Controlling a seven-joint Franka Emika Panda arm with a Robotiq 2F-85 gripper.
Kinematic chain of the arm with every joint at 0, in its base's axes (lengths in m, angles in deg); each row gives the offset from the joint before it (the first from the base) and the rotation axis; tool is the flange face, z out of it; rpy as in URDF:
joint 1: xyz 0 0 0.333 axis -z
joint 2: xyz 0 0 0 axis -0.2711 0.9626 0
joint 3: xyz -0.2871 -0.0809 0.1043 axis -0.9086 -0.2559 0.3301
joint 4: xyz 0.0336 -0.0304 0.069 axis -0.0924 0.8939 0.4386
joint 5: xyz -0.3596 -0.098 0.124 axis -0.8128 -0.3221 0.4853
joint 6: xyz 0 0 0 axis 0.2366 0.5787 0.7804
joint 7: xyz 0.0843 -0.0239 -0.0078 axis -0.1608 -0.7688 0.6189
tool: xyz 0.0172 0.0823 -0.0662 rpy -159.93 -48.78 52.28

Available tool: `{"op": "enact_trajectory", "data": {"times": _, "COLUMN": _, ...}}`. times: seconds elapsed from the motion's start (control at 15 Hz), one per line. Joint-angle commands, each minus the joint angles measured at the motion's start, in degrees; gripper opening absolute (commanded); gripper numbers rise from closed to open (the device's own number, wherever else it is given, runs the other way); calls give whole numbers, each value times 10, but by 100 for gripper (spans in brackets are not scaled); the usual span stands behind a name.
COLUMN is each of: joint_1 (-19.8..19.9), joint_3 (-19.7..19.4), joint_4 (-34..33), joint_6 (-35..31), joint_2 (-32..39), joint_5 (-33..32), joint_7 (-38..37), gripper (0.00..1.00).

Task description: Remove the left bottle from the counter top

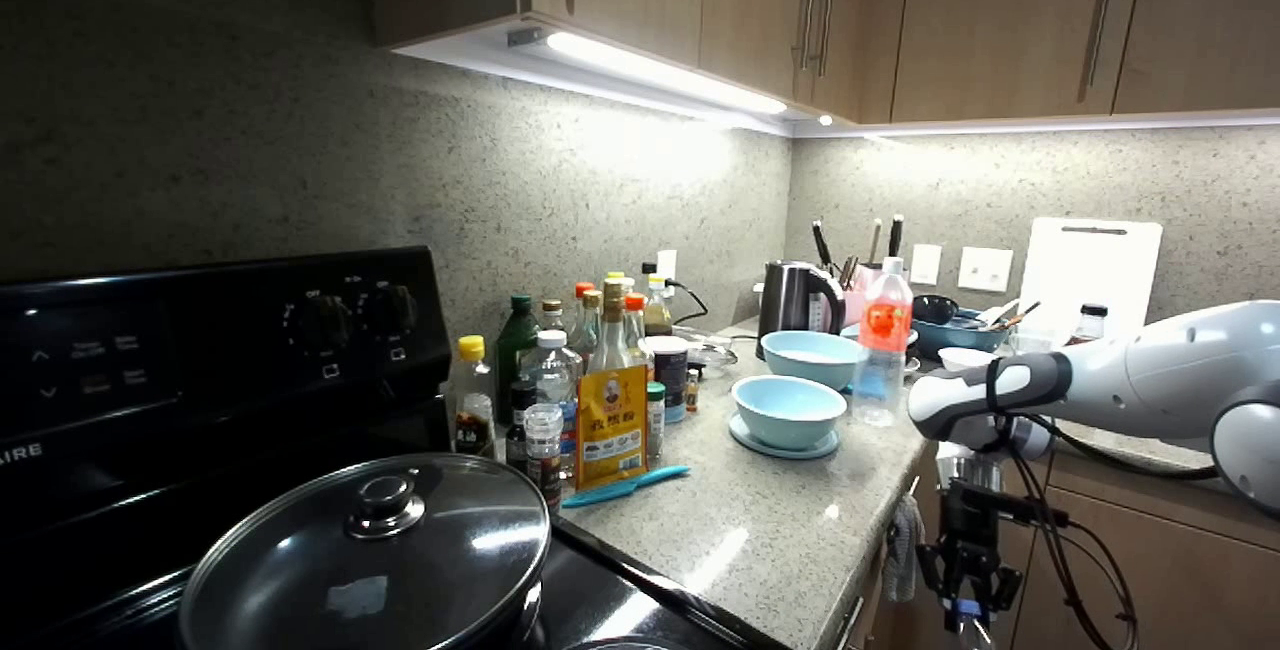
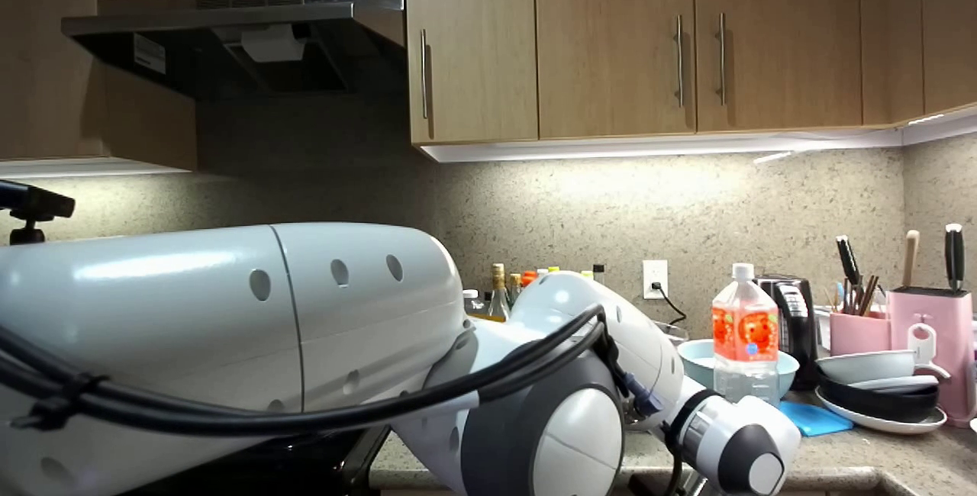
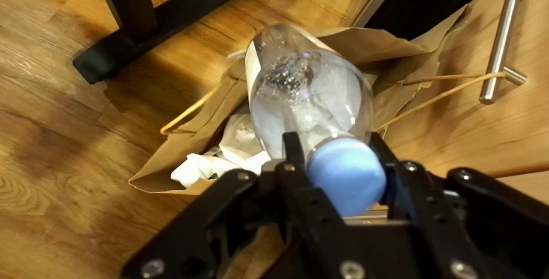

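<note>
Bottle (image 3: 309,81), clear with blue cap (image 3: 346,176): off the desk (image 1: 720,500), hanging from the gripper (image 3: 336,146) over the mouth of a brown paper bag (image 3: 373,45), per wrist view; cannot tell whether its base is inside. Gripper drawn in to about neck width, fingers (image 3: 293,146) either side of the neck and cap; hold looks secure. An orange-labelled bottle (image 1: 882,350) stands on the desk in both exterior views. Handling (judged): droplets visible, no clear liquid level, so probably empty and light; thin walls likely to dent under squeeze, slick if wet, unlikely to shatter. Best hold: neck just under the cap, the narrowest and probably stiffest part; the body would give. Possible trouble: swinging from the top hold, or snagging the bag's edge when lowered.
</note>
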Motion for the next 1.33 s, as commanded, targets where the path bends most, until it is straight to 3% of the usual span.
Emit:
{"op": "enact_trajectory", "data": {"times": 0.0, "joint_1": 0, "joint_3": 1, "joint_4": 29, "joint_6": -22, "joint_2": 0, "joint_5": -3, "joint_7": 10, "gripper": 14}}
{"op": "enact_trajectory", "data": {"times": 0.73, "joint_1": -7, "joint_3": 13, "joint_4": 52, "joint_6": -129, "joint_2": 0, "joint_5": 20, "joint_7": -18, "gripper": 14}}
{"op": "enact_trajectory", "data": {"times": 1.27, "joint_1": -25, "joint_3": 23, "joint_4": -25, "joint_6": -56, "joint_2": -1, "joint_5": 13, "joint_7": -28, "gripper": 14}}
